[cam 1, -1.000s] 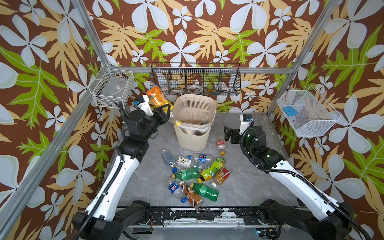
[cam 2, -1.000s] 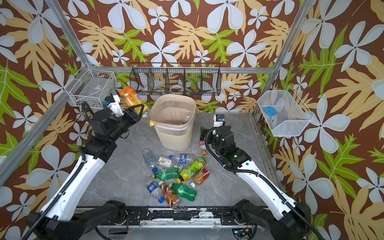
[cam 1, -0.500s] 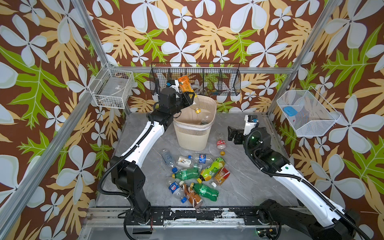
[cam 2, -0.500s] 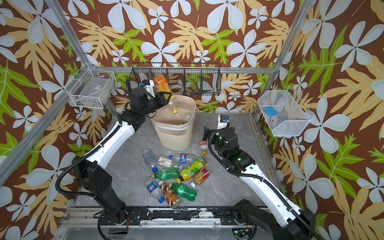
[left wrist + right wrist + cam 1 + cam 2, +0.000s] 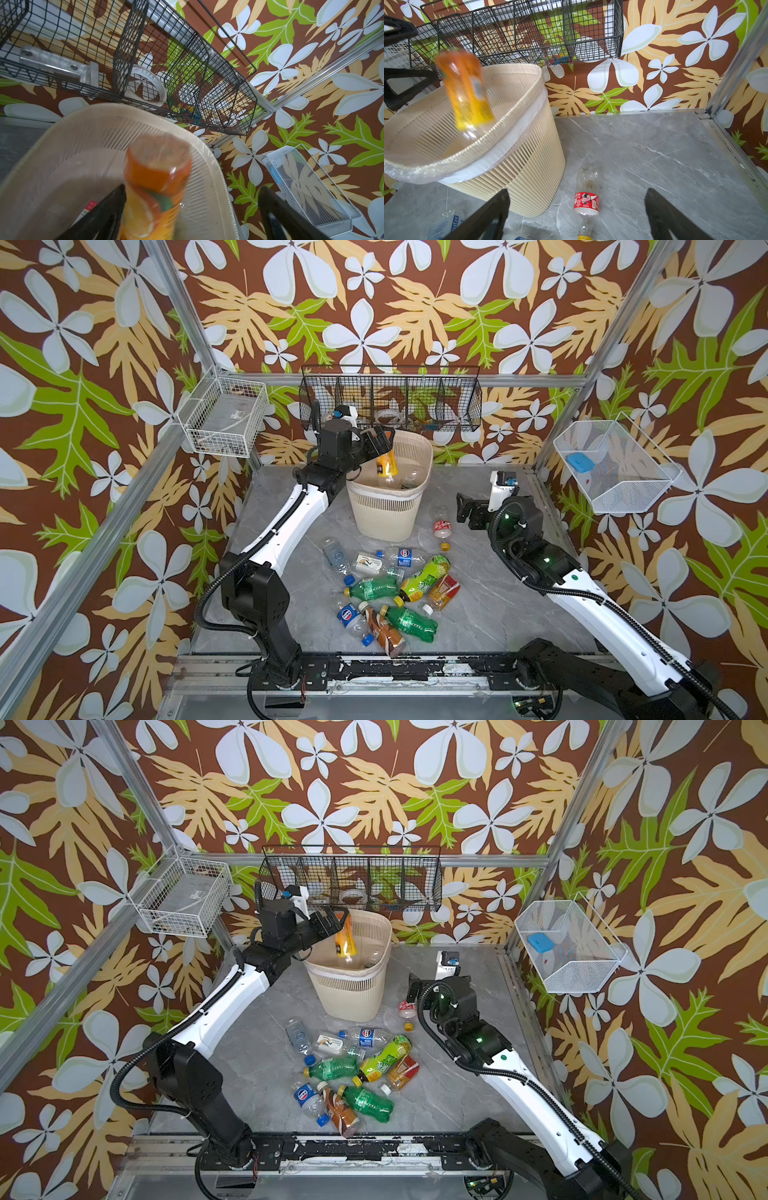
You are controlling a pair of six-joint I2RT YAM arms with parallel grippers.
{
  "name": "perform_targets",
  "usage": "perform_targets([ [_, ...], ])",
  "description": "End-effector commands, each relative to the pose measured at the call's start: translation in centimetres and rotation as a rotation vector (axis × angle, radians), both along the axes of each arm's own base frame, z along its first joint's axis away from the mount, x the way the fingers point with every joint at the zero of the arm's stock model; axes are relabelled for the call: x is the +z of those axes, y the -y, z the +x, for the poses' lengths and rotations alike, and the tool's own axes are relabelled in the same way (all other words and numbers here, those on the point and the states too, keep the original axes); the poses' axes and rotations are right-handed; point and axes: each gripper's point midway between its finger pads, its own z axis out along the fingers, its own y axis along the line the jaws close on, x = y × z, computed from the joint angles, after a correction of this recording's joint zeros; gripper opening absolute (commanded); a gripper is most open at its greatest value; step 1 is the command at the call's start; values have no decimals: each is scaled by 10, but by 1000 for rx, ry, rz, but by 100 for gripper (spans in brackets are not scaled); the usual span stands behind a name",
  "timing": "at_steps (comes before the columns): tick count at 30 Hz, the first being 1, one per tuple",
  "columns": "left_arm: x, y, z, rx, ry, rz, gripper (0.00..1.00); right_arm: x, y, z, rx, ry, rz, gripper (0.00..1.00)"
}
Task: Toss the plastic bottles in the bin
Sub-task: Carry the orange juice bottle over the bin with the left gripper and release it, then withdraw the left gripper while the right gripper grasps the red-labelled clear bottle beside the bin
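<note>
Grey marble bench (image 5: 490,614), beige slatted bin (image 5: 388,514) with clear liner at middle of back edge. Black wire rack (image 5: 390,398) on back wall just behind bin rim. White wire basket (image 5: 224,423) on left wall, white mesh basket (image 5: 615,472) on right wall. Left gripper (image 5: 192,189) at bin's left rim, fingers spread wide, gripping nothing. Orange-label bottle (image 5: 386,462) blurred, neck down in bin mouth, right next to one finger, contact unclear, clear of the other. Right gripper (image 5: 577,192) wide open, empty, just right of bin. Red-label bottle (image 5: 586,199), yellow cap, flat on bench just beside bin base, ahead of its fingers, untouched. Bottle pile (image 5: 386,593) mid-bench toward front edge: green, brown, clear. Pepsi-logo bottle (image 5: 405,556) in pile, "water" on clear bottle (image 5: 446,224), other labels too small. Tape roll (image 5: 147,87) in rack, print unreadable
</note>
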Motion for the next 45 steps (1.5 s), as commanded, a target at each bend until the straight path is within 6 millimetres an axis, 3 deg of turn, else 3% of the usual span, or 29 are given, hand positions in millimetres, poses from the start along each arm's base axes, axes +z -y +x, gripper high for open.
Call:
perform_targets([
  [1, 8, -9, -9, 24, 28, 35, 100, 0, 4, -1, -18, 4, -7, 100],
  [6, 32, -26, -30, 57, 99, 96, 100, -1, 2, 0, -13, -7, 8, 100],
  [9, 47, -44, -54, 91, 165, 150, 100, -4, -1, 0, -5, -21, 22, 100],
  [12, 41, -66, -87, 132, 231, 206, 100, -12, -4, 0, 2, -49, 46, 100],
  [19, -76, -131, -170, 300, 176, 249, 100, -42, -17, -4, 35, -158, 152, 100],
  [22, -107, -151, -191, 365, 137, 253, 100, -61, -21, -7, 40, -226, 170, 99],
  [29, -127, -163, -202, 404, 109, 258, 100, -84, -21, -4, 15, -288, 154, 99],
  [35, -143, -166, -201, 416, 58, 271, 100, -101, -30, 21, 12, -316, 72, 100],
  [45, -153, -182, -212, 482, 14, 295, 100, -175, -35, 77, 7, -452, 12, 96],
])
